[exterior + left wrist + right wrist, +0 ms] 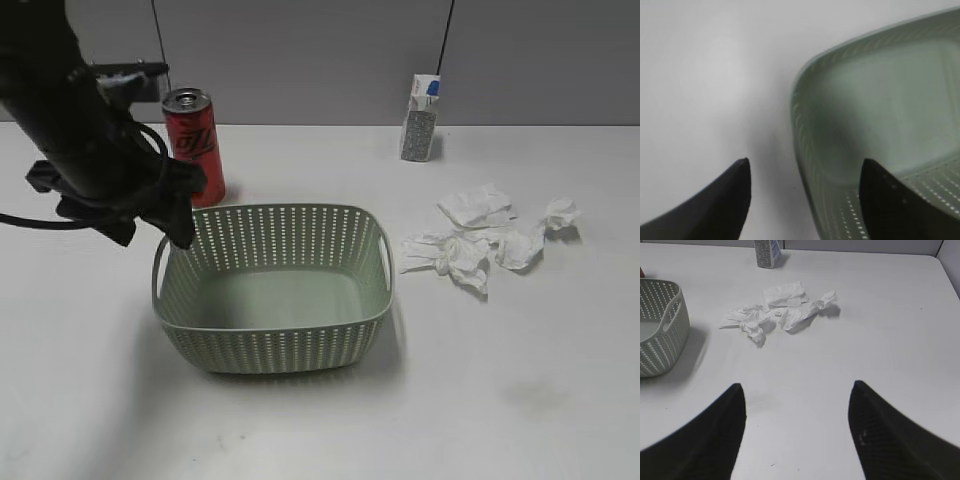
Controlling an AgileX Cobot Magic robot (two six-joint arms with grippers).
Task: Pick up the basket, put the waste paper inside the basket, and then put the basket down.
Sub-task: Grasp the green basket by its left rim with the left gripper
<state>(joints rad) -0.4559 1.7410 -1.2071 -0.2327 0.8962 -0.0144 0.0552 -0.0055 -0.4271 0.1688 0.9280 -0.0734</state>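
**Left arm poised over the basket's corner, right arm hanging back**

Nearest the exterior camera, the basket (272,290) sits upright on the white table (520,400), its inside bare. At its 10 o'clock corner the left arm slants down from the upper left, and the left gripper (172,222) tips in over the rim beside the left handle cut-out. In the left wrist view its fingers are spread wide: one dark finger (722,202) hangs outside the wall over bare table, the other (900,205) lies inside the basket, so the rim runs between them. Whether either one touches the plastic cannot be told.

The right gripper (796,432) does not show in the exterior view. Its own camera shows both fingers apart and holding nothing, high over bare table, aimed toward the waste paper (490,240), which lies well ahead of it.

That waste paper lies in a loose cluster at the basket's 2 o'clock, apart from it. Farther back, a red can (194,145) stands at the basket's 11 o'clock, just behind the left gripper, and a small carton (421,117) stands at 1 o'clock near the wall.
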